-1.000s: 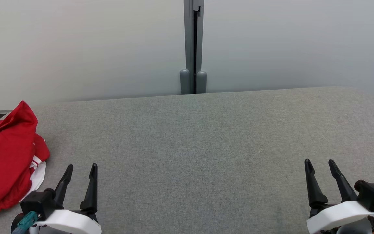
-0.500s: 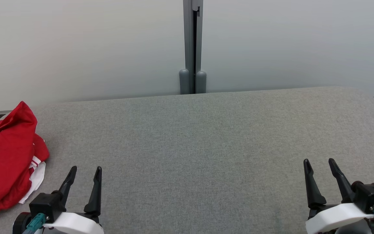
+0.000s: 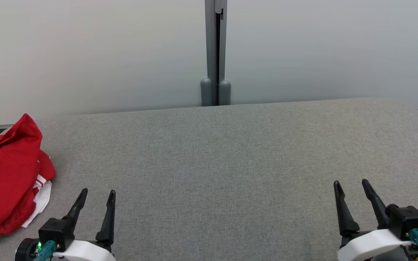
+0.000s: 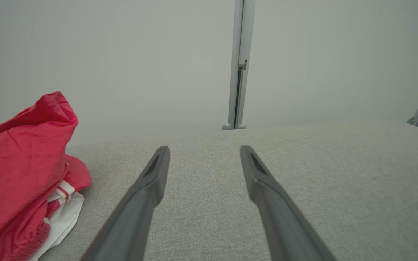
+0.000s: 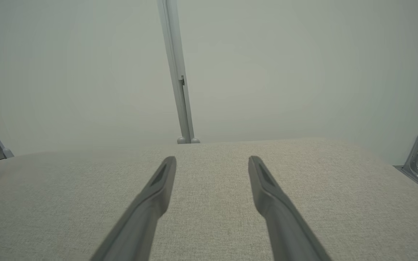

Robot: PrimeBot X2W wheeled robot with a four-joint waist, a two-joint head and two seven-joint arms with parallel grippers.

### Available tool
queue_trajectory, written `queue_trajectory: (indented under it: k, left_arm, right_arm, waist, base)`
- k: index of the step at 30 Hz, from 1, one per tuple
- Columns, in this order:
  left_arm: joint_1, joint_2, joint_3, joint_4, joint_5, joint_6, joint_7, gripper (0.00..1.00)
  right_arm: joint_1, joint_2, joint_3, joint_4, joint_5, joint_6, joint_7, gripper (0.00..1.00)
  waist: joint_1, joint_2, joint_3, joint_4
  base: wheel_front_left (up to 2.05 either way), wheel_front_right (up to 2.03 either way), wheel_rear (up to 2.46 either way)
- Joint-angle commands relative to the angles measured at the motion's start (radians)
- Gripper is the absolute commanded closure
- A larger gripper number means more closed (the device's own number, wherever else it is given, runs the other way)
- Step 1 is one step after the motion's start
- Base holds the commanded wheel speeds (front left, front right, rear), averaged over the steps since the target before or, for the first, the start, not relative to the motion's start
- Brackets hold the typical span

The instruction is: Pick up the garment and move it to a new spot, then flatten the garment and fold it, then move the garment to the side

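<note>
I am looking down at a grey padded table; the garment, a crumpled red heap with white striped trim, is lying untouched at the table's left edge; my left gripper is sitting near it on its right, fingers spread wide and holding nothing; my right gripper, equally spread and empty, is sitting well apart across the table; I am judging the left arm nearer, needing a leftward reach; the heap's long axis is running near-to-far, its peaked fold pointing toward the back wall.
</note>
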Motion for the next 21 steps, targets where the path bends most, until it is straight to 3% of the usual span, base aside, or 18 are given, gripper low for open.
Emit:
queue_trajectory:
  k: [1,12,21]
  left_arm:
    - [-0.017,0.003,0.004,0.008,0.014,-0.005,-0.009,0.0]
    - [-0.035,-0.005,0.014,0.025,-0.015,-0.005,-0.007,0.0]
    - [-0.062,0.011,0.032,0.014,0.003,-0.001,-0.007,0.0]
  right_arm:
    - [0.01,-0.001,0.0,0.0,-0.017,0.0,0.0,0.0]
    - [0.017,-0.001,-0.015,-0.01,-0.001,0.0,0.004,0.0]
    - [0.021,-0.005,0.001,-0.041,-0.002,0.0,0.013,0.0]
  waist:
    - [0.0,0.0,-0.001,0.0]
    - [0.0,0.0,-0.002,0.045]
    - [0.0,0.0,0.001,0.208]
  base:
    - [0.0,0.0,0.0]
    - [0.0,0.0,0.0]
    - [0.0,0.0,0.0]
